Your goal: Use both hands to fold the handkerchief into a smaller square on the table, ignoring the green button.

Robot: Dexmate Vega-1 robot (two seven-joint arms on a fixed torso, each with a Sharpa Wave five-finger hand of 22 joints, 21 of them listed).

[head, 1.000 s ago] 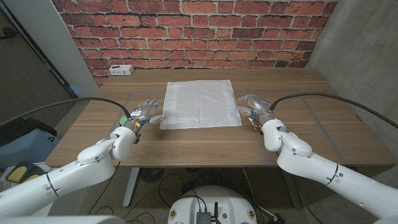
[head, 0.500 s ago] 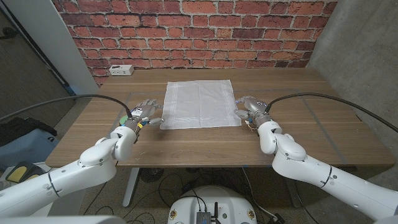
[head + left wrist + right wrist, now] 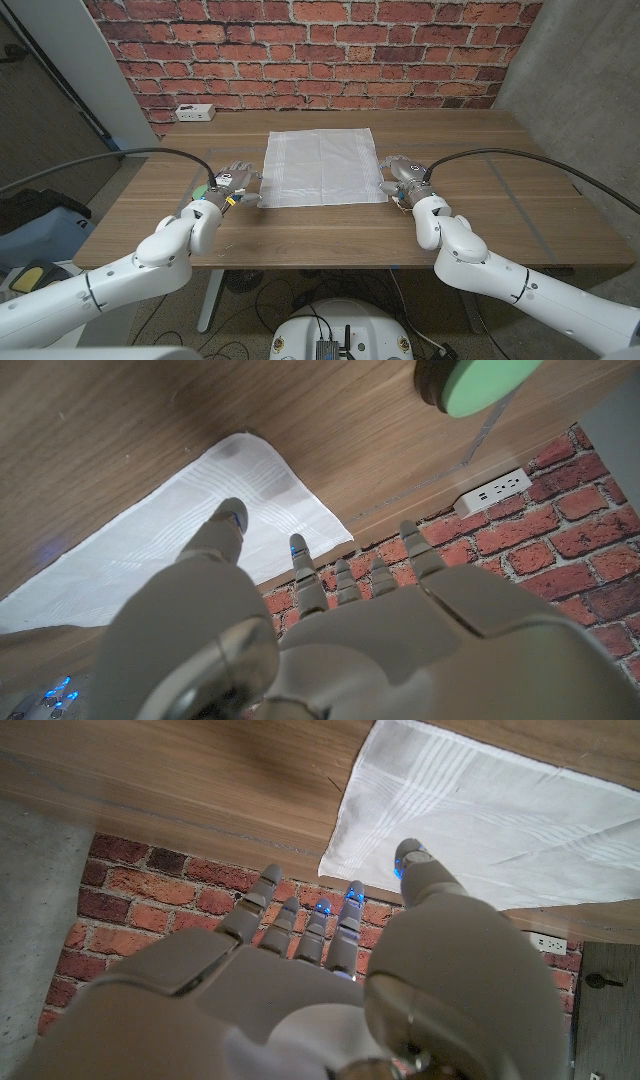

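Note:
The white handkerchief lies spread flat in the middle of the wooden table. My left hand is at its near left corner, fingers apart, holding nothing. In the left wrist view the thumb reaches over the handkerchief. My right hand is at the near right corner, fingers spread and holding nothing. In the right wrist view its thumb is over the handkerchief's corner. The green button sits just left of my left hand, and its green top shows in the left wrist view.
A white power strip lies at the table's far left corner against the brick wall. Bare wood runs on both sides of the cloth and along the near edge.
Both hands have edged inward to the handkerchief's near corners. The cloth has not moved.

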